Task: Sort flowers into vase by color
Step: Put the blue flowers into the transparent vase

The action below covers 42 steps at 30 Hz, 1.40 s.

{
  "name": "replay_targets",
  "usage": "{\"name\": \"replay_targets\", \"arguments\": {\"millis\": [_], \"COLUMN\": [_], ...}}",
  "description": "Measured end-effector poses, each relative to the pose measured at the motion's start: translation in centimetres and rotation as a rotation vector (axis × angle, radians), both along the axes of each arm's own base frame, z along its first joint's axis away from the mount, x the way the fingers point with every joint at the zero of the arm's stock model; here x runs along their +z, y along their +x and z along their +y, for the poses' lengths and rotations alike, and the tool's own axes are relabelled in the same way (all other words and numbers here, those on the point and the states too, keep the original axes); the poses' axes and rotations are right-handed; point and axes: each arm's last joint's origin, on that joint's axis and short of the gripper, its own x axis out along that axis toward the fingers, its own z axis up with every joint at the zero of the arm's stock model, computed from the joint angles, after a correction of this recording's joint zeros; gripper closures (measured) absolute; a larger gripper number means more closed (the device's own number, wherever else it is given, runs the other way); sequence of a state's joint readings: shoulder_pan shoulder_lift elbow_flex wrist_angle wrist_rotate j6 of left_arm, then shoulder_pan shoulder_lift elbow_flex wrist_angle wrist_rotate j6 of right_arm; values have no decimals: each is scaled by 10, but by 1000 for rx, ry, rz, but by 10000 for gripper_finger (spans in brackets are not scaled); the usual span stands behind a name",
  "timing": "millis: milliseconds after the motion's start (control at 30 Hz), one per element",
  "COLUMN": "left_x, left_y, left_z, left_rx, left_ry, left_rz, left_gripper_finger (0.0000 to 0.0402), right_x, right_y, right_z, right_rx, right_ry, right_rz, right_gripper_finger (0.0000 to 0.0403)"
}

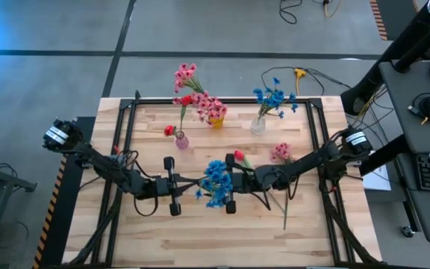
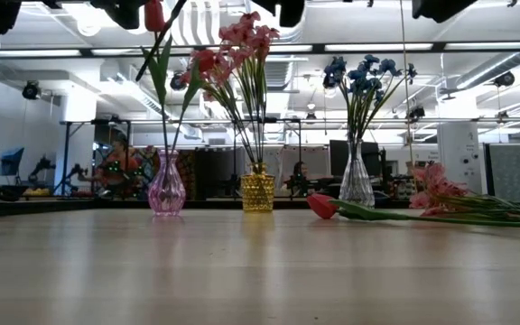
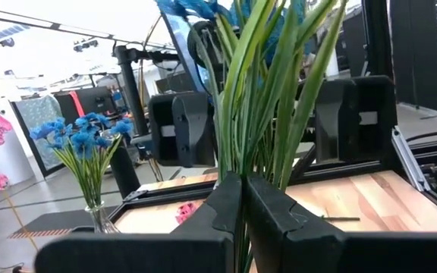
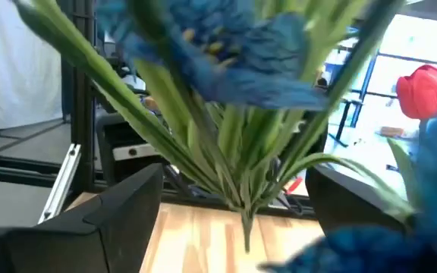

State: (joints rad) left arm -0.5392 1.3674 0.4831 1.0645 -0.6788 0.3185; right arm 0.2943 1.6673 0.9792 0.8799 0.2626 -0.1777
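Note:
A bunch of blue flowers (image 1: 216,181) on green stems hangs in the air over the middle of the table, between my two grippers. My left gripper (image 1: 185,183) reaches in from the table's left and is shut on its stems (image 3: 241,205). My right gripper (image 1: 230,184) faces it from the right, open, with one finger on each side of the bunch (image 4: 241,136) and apart from it. A red tulip (image 1: 238,156) and a pink flower (image 1: 281,152) lie flat on the table. My left gripper pinches the blue bunch by its gathered green stems (image 3: 243,163) between its two fingers (image 3: 222,208). It comes level from the table's left. The bunch is lifted clear of the table, with its blooms (image 1: 216,181) on the side of the right arm.
Three vases stand along the far side: a pink glass vase (image 2: 167,194) with a red tulip, a yellow vase (image 2: 257,191) with pink blooms, and a clear vase (image 2: 357,185) with blue blooms. A black frame (image 1: 129,112) edges the wooden table.

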Motion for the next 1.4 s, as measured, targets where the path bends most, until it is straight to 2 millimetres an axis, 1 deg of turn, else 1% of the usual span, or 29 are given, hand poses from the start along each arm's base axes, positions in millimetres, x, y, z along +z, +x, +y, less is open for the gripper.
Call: {"name": "replay_targets", "arguments": {"millis": [167,467,800,933,1033,1133,1267,1400], "left_x": [-1,-1,-4,-4,-4,-4,-2,-4], "left_y": [0,0,0,0,0,0,2,2], "left_z": [0,0,0,0,1,1,0,-1], "left_rx": [-1,0,1,11,39,38,40,41], "left_ry": [-1,3,19,17,3,-4,-22,-7], "left_rz": [7,9,37,37,37,37,35,61], "left_gripper_finger": [401,401,401,389,372,344,287,224], "right_x": [3,7,7,7,6,6,5,7], "right_y": [5,4,4,4,4,4,4,2], "right_z": [2,1,0,-1,-1,-1,-1,-2], "right_rx": [-3,-3,-4,-6,-9,-8,-7,-17], "right_ry": [-21,-18,9,13,9,8,5,2], "right_rz": [-12,-22,-21,-21,-18,-14,-5,31], "right_gripper_finger": [105,150,224,261,287,312,339,358]}}
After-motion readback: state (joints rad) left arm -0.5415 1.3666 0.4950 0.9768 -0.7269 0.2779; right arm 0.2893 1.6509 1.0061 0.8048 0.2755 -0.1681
